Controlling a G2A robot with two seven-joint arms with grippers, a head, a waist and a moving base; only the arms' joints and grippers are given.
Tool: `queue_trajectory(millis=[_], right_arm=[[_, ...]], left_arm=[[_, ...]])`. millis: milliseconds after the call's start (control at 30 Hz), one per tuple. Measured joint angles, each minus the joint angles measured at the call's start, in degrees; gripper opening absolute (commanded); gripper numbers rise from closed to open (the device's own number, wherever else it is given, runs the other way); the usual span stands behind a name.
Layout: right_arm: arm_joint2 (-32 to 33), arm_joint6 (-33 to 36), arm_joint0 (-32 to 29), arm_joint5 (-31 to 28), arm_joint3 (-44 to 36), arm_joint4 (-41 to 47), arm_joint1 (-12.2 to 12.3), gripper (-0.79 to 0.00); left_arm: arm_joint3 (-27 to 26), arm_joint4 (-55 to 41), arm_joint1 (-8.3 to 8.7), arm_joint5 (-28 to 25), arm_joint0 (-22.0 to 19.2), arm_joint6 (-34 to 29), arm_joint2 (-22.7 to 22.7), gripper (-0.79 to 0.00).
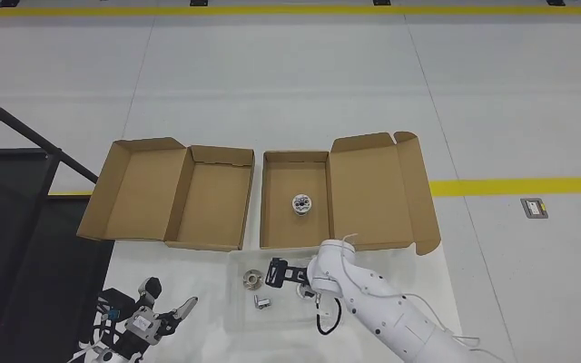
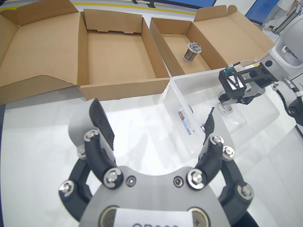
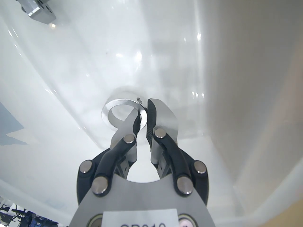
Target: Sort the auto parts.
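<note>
right gripper (image 3: 143, 119) jaws shut, holding nothing, above ring (image 3: 113, 106) in bin (image 3: 225, 83); left gripper (image 2: 153, 107) jaws apart.

Bin wall (image 2: 180, 109) just ahead of left end effector (image 2: 153, 109)

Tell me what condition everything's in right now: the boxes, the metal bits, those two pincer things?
Left pincer: open, holding nothing.
Right pincer: shut, holding nothing, down in the clear bin.
Metal ring: lying loose in the bin.
Small bracket: lying loose in the bin.
Left cardboard box: lid open.
Right cardboard box: lid open.
Cylinder part: standing upright in the right box.
</note>
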Motion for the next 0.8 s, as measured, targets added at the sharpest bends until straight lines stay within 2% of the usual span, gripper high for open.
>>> queue_trajectory(millis=[267,400,500,800], right_arm=[[7.17,-3.87,-4.44,-2.26,-17.98,-3.79,3.17,-0.785],[11.37,-6.45,-6.41,2.62,-24.76,-5.92,3.97,-0.785],[12.55,-9.1,-6.74,6.97,-25.49,-6.55,3.85,-0.785],[12.54,-9.14,-6.74,7.02,-25.41,-6.54,3.84,-0.785]], left_arm=[[0.0,0.0,0.0,0.0,0.0,0.0,0.0,0.0],[0.0,0.0,0.0,0.0,0.0,0.0,0.0,0.0],[0.0,0.0,0.0,0.0,0.0,0.0,0.0,0.0],[0.0,0.0,0.0,0.0,0.0,0.0,0.0,0.0]])
